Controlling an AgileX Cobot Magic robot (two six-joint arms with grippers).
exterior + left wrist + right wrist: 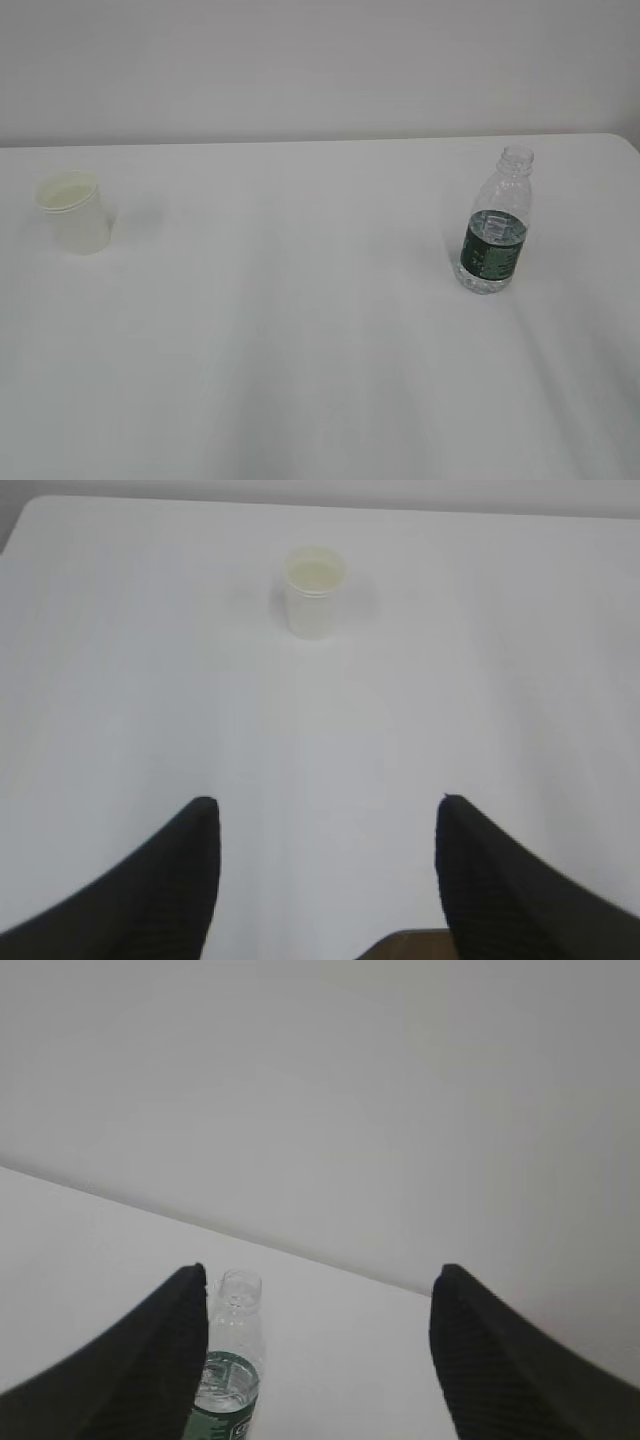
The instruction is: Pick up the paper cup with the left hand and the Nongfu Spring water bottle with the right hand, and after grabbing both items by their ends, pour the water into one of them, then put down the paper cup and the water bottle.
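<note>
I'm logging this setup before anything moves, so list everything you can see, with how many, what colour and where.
small white paper cup: one, white with cream inside, upright, far left part of the table, apart from the bottle.
small clear ribbed plastic bottle: one, clear with dark green label band, capless, upright, right part of the table.
water: clear, in the bottle's lower part.
white table: one, white, bearing both things.
pale wall: plain, behind the table.
left tool: one, black, open, short of the cup, holding nothing.
right tool: one, black, open, bottle beside its left finger, not gripped.
</note>
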